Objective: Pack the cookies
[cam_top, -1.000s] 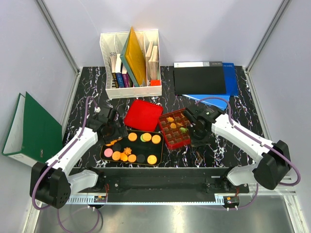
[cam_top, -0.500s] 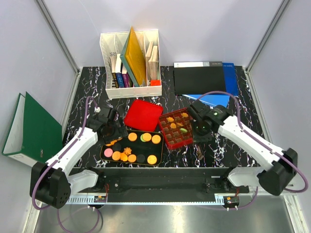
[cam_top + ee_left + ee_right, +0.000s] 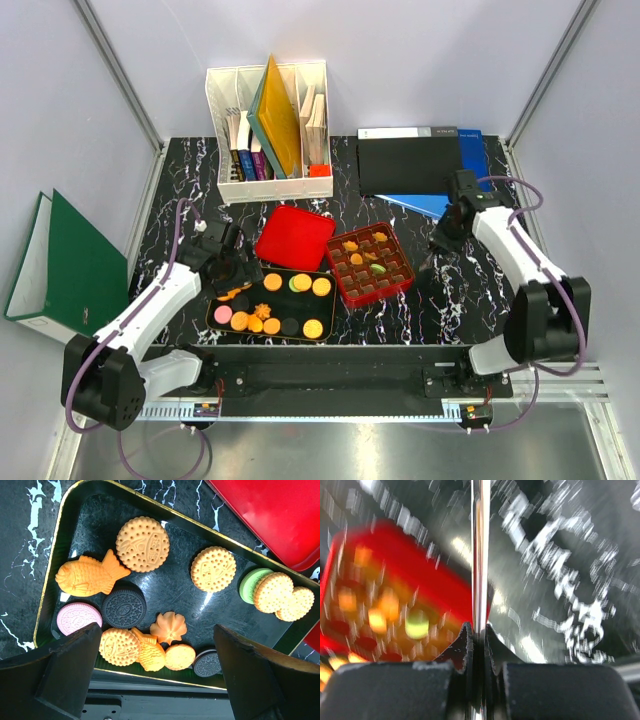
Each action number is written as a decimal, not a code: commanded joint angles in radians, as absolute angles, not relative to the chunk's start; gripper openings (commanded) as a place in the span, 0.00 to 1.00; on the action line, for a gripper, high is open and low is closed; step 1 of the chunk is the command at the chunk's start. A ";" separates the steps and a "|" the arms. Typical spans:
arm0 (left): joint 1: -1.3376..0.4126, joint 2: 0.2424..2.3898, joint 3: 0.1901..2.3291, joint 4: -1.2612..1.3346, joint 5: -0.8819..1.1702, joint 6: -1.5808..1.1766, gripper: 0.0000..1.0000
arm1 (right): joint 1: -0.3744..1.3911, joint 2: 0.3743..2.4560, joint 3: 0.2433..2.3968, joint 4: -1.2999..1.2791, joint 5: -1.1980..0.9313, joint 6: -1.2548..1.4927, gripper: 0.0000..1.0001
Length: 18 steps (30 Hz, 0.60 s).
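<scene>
Cookies: most lie on a black tray at the near edge of the bench, left of centre; a few sit in the compartments of the red gridded tin.
On the tray: round tan ones, an orange fish shape, a pink disc touching a black disc, an orange flower shape, and a green one half under a tan pair at the far end.
In the tin: two orange pieces near its far side and a green one near the middle (the rest is too small to tell).
Left fingers: spread wide, holding nothing, hanging above the tray's left end.
Right fingers: pressed together on a thin shiny metal strip that sticks straight out from them; they are over bare bench right of the tin, near the blue folder. The wrist view is blurred.
Red lid: flat on the bench, just behind the tray, left of the tin.
Back of bench: a white file rack with books.
</scene>
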<state>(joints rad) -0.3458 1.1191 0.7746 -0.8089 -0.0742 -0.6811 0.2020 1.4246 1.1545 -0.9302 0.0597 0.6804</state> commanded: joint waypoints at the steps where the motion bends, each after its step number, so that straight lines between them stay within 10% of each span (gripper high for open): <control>1: -0.350 1.089 0.773 -0.775 -0.052 -0.667 0.97 | 0.031 1.525 1.181 -0.793 0.046 0.701 0.00; 8: -0.348 1.094 0.773 -0.775 -0.048 -0.664 0.97 | -0.095 1.739 1.284 -0.776 0.077 0.654 0.02; 18: -0.350 1.103 0.775 -0.775 -0.052 -0.664 0.97 | -0.098 1.824 1.238 -0.782 0.107 0.612 0.60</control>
